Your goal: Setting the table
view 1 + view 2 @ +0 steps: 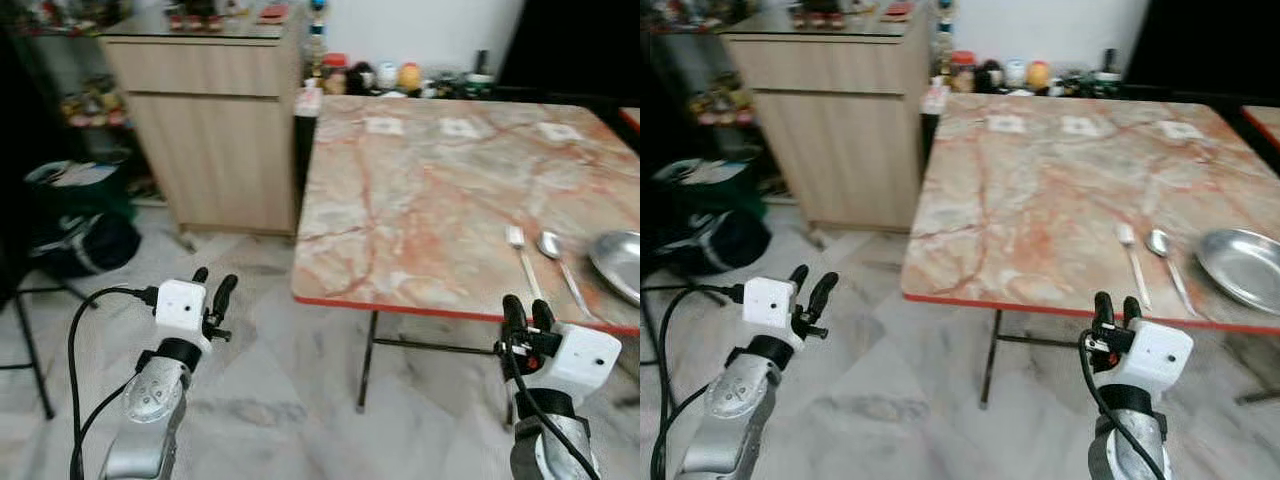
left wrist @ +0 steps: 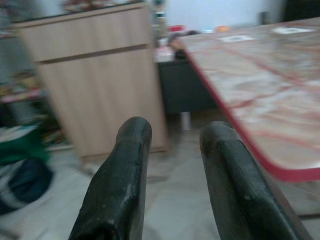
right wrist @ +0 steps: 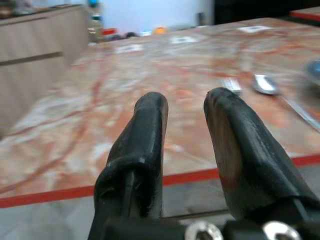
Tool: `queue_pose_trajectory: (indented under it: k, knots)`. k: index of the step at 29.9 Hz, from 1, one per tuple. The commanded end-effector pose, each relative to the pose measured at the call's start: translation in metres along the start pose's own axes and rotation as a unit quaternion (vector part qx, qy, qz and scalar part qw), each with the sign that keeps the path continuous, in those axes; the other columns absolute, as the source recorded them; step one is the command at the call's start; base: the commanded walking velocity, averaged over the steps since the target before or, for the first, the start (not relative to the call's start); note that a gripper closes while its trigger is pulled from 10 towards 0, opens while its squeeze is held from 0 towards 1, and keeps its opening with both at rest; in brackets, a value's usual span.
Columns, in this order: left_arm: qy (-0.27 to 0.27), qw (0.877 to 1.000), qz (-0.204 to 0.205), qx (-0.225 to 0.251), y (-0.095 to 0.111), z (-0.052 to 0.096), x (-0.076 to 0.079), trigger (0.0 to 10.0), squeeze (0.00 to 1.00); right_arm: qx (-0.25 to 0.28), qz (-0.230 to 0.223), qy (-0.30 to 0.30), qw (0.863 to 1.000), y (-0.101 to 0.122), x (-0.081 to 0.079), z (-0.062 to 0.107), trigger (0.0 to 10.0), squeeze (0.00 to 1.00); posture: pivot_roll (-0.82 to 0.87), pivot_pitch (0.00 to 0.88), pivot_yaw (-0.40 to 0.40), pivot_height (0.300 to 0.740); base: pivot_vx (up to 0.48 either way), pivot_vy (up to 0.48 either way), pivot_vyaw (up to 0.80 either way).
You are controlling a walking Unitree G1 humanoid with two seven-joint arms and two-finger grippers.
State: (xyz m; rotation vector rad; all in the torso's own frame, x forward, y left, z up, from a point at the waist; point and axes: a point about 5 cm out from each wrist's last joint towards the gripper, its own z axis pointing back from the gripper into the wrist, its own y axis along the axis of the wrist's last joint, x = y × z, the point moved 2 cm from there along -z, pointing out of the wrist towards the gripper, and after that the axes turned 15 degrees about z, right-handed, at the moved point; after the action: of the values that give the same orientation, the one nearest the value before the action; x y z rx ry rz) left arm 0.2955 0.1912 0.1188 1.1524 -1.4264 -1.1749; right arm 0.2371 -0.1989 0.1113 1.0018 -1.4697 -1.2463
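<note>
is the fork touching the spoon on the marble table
Apart. The right eye view shows a strip of bare marble tabletop between the silver metal fork and the silver metal spoon, lying side by side.

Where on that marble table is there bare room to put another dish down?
Most of the table is bare: everything left of the fork, back to the three small white squares. The near right corner is crowded by fork, spoon and metal plate.

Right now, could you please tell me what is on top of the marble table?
On the table lie a fork, a spoon beside it and a metal plate at its right edge, with three pale squares farther back. The frame cuts off part of the plate.
</note>
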Motion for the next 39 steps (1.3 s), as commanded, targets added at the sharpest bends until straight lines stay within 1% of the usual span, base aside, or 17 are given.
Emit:
queue_pose_trajectory:
  k: [1,7,12,15,16,19,20,21,23,26,27,28,29,31,36,38,39]
  knots:
    - [-0.005,1.000,0.002,0.001,0.001,0.000,0.004,10.0,0.00,-0.010,0.000,-0.007,1.000,-0.003,0.004,0.001,10.0,0.00,0.07,0.000,-0.036,0.740,0.000,0.000,0.00]
    - [0.000,1.000,0.001,-0.002,0.000,0.001,0.003,10.0,0.00,-0.017,-0.011,-0.004,1.000,-0.007,0.005,-0.002,10.0,0.00,0.07,0.000,-0.039,0.740,0.000,0.000,0.00]
    - [0.013,1.000,0.005,-0.004,0.000,0.003,-0.002,10.0,0.00,-0.016,-0.012,0.015,1.000,-0.007,0.001,-0.007,10.0,0.00,0.08,0.000,-0.044,0.740,0.000,0.000,0.00]
    - [0.019,1.000,0.006,0.000,0.001,0.002,-0.003,10.0,0.00,-0.002,-0.015,0.035,0.999,0.001,-0.003,-0.017,10.0,0.00,0.08,0.000,-0.050,0.740,0.000,0.000,0.00]
    - [0.019,1.000,0.006,0.000,0.001,0.002,-0.003,10.0,0.00,-0.002,-0.015,0.035,0.999,0.001,-0.003,-0.017,10.0,0.00,0.08,0.000,-0.050,0.740,0.000,0.000,0.00]
    - [0.021,1.000,0.007,0.003,0.003,0.001,-0.003,10.0,0.00,0.008,-0.015,0.090,0.996,0.006,-0.014,-0.025,10.0,0.00,0.08,0.000,-0.049,0.740,0.000,0.000,0.00]
    - [0.021,1.000,0.007,0.003,0.003,0.001,-0.002,10.0,0.00,0.014,-0.012,0.131,0.991,0.008,-0.022,-0.026,10.0,0.00,0.08,0.000,-0.049,0.740,0.000,0.000,0.00]
    - [0.022,1.000,0.008,0.003,0.002,0.001,-0.002,10.0,0.00,0.025,0.003,0.199,0.980,0.012,-0.033,-0.027,10.0,0.00,0.09,0.000,-0.050,0.740,0.000,0.000,0.00]
    - [0.023,1.000,0.008,0.004,0.002,0.001,-0.002,10.0,0.00,0.028,0.009,0.230,0.973,0.013,-0.038,-0.028,10.0,0.00,0.08,0.000,-0.053,0.740,0.000,0.000,0.00]
    - [0.027,1.000,0.008,0.004,0.002,0.002,-0.004,10.0,0.00,0.028,0.013,0.261,0.965,0.013,-0.042,-0.028,10.0,0.00,0.08,0.000,-0.053,0.740,0.000,0.000,0.00]
    - [0.027,1.000,0.008,0.004,0.002,0.002,-0.004,10.0,0.00,0.029,0.016,0.283,0.959,0.013,-0.046,-0.026,10.0,0.00,0.09,0.000,-0.053,0.740,0.000,0.000,0.00]
    - [0.027,1.000,0.008,0.004,0.002,0.002,-0.004,10.0,0.00,0.029,0.016,0.283,0.959,0.013,-0.046,-0.026,10.0,0.00,0.09,0.000,-0.053,0.740,0.000,0.000,0.00]
    - [0.027,1.000,0.008,0.004,0.003,0.002,-0.004,10.0,0.00,0.030,0.016,0.300,0.953,0.013,-0.050,-0.024,10.0,0.00,0.09,0.000,-0.052,0.740,0.000,0.000,0.00]
    - [0.026,1.000,0.007,0.004,0.003,0.002,-0.004,10.0,0.00,0.033,0.018,0.306,0.951,0.013,-0.052,-0.023,10.0,0.00,0.09,0.000,-0.051,0.740,0.000,0.000,0.00]
    - [0.026,1.000,0.006,0.003,0.003,0.002,-0.004,10.0,0.00,0.033,0.007,0.293,0.955,0.013,-0.056,-0.024,10.0,0.00,0.09,0.000,-0.045,0.740,0.000,0.000,0.00]
    - [0.022,1.000,0.005,0.002,0.003,0.002,-0.003,10.0,0.00,0.031,0.004,0.281,0.959,0.012,-0.054,-0.025,10.0,0.00,0.09,0.000,-0.045,0.740,0.000,0.000,0.00]
    - [0.019,1.000,0.006,0.000,0.002,0.002,-0.003,10.0,0.00,0.030,0.004,0.261,0.965,0.011,-0.051,-0.028,10.0,0.00,0.09,0.000,-0.043,0.740,0.000,0.000,0.00]
